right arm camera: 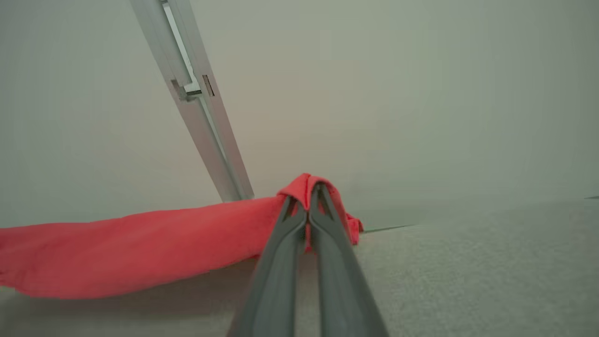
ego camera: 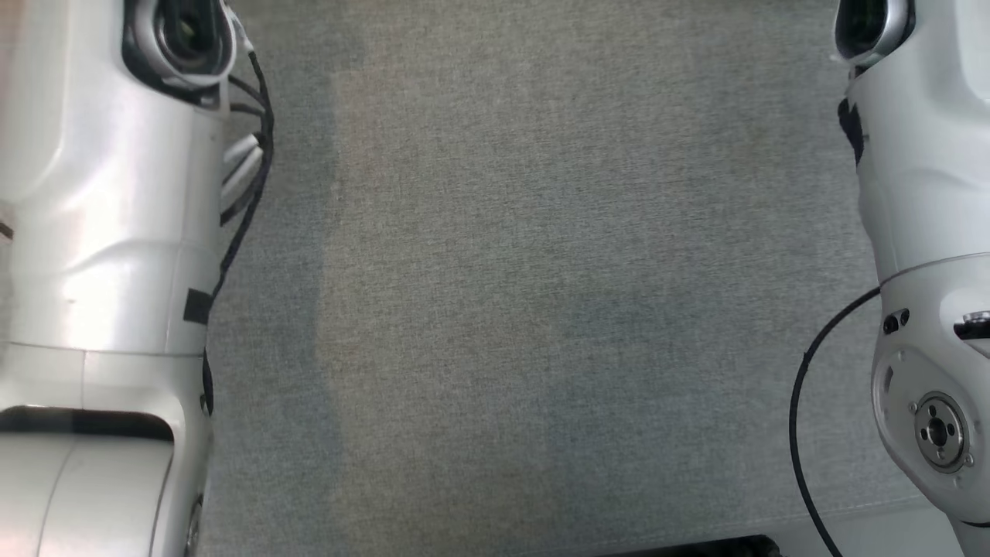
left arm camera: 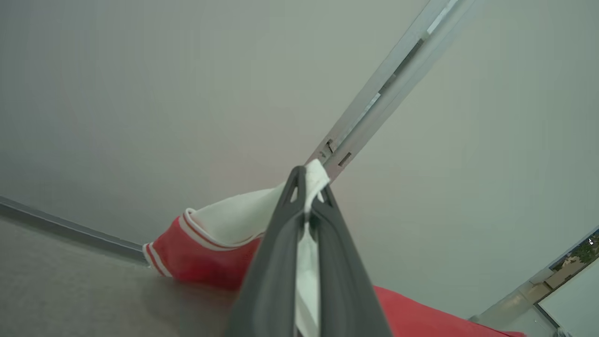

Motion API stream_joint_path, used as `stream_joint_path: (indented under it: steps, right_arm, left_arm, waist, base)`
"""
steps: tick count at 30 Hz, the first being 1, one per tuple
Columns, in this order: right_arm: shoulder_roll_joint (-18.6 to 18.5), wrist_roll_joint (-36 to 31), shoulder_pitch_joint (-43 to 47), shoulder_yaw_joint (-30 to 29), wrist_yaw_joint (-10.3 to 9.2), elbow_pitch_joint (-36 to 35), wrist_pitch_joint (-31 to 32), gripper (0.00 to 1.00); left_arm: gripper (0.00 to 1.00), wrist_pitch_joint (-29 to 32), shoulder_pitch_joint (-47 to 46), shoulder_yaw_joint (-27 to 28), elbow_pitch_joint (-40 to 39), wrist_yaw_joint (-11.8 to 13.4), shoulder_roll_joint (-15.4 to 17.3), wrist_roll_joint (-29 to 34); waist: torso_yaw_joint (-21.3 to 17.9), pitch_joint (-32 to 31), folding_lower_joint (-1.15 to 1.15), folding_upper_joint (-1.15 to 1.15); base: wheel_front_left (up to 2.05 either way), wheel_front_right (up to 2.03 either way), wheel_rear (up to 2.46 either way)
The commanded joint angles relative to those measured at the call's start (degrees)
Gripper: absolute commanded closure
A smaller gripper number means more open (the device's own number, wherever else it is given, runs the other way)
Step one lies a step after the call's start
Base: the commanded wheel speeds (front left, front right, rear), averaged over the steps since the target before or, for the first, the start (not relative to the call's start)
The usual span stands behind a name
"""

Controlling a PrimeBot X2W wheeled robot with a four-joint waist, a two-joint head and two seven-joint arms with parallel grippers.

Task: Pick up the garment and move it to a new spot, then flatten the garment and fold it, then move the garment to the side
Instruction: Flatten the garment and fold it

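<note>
As wrist views differ, left end effector grips garment at white edge, right end effector grips red fold

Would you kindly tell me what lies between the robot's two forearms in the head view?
The stretch is bare: in the head view, just the grey woven surface lies between the left forearm and the right forearm.

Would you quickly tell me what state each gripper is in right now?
Left gripper: shut on the white edge of the red fabric garment with white stripes.
Right gripper: shut on a red fold of the same garment.
</note>
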Motion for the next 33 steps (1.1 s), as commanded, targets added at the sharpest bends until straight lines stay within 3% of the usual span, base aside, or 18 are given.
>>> stream_joint_path:
  steps: [1, 11, 19, 25, 33]
  right_arm:
    - [-0.2, -0.8, 0.8, -0.2, 0.00, 1.2, -0.5, 1.00]
    - [-0.3, -0.5, 3.0, -3.6, 0.00, 1.2, -0.7, 1.00]
    - [0.0, 3.0, 8.1, -3.0, 0.00, -1.4, -0.7, 1.00]
    - [0.1, 8.4, 17.4, -1.1, -0.01, -6.9, -0.7, 1.00]
    - [0.1, 16.5, 37.7, 4.4, -0.01, -19.7, -0.7, 1.00]
  left_arm:
    - [1.00, -0.4, 1.5, -0.2, 0.6, -0.8, -0.3, 0.6]
    - [1.00, -0.4, 7.7, 2.9, -0.5, -2.1, -0.7, 2.8]
    - [1.00, -0.5, 13.0, 4.9, -4.2, -2.8, -0.7, 4.9]
    - [1.00, -0.5, 22.3, 4.3, -10.9, -3.5, -0.8, 4.6]
    - [1.00, -0.3, 43.1, 2.2, -24.4, -3.6, -0.1, 2.8]
  waist:
    - [3.6, 5.1, -0.02, 0.00]
    - [2.0, 2.5, -0.02, 0.00]
    - [1.4, -2.0, -0.02, 0.00]
    - [1.5, -8.1, -0.02, 0.00]
    - [2.2, -18.7, -0.02, 0.00]
  base:
    - [0.00, 0.00, 0.00]
    - [0.00, 0.00, 0.00]
    - [0.00, 0.00, 0.00]
    - [0.00, 0.00, 0.00]
    - [0.00, 0.00, 0.00]
